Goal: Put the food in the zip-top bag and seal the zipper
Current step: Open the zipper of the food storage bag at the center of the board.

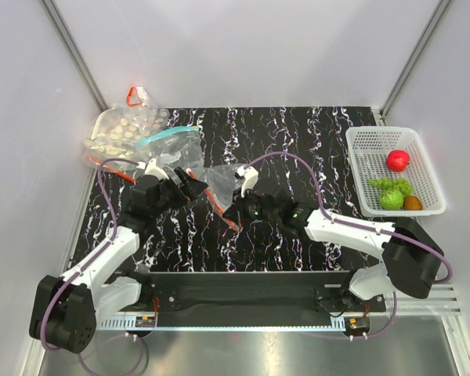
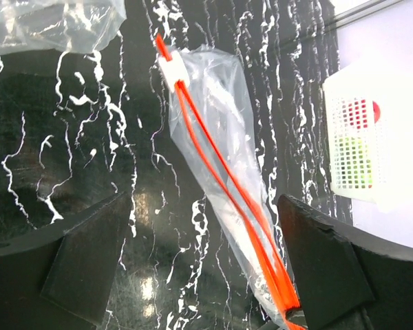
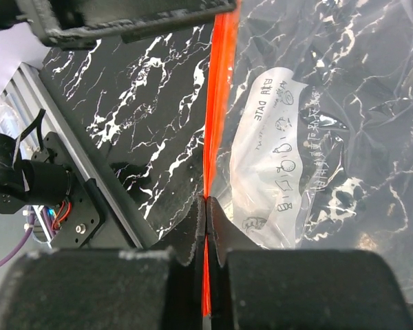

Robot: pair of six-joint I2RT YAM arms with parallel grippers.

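Where the right gripper [image 3: 206,206] presses together, it clamps the zipper [image 3: 219,89], the one stiffish part of the zip-top bag [image 3: 330,96]. The film beyond looks light, limp and slippery, so that red-orange strip is the place to hold. The left gripper [image 2: 201,205] stands wide apart, the bag between its fingers, mid-table. The top view shows the red fruit [image 1: 397,160], grape bunch [image 1: 385,185], green piece [image 1: 392,200] and brown-orange ball [image 1: 412,203], all well apart in the white basket [image 1: 368,141]. Only the left wrist view shows the white slider [image 2: 172,69].
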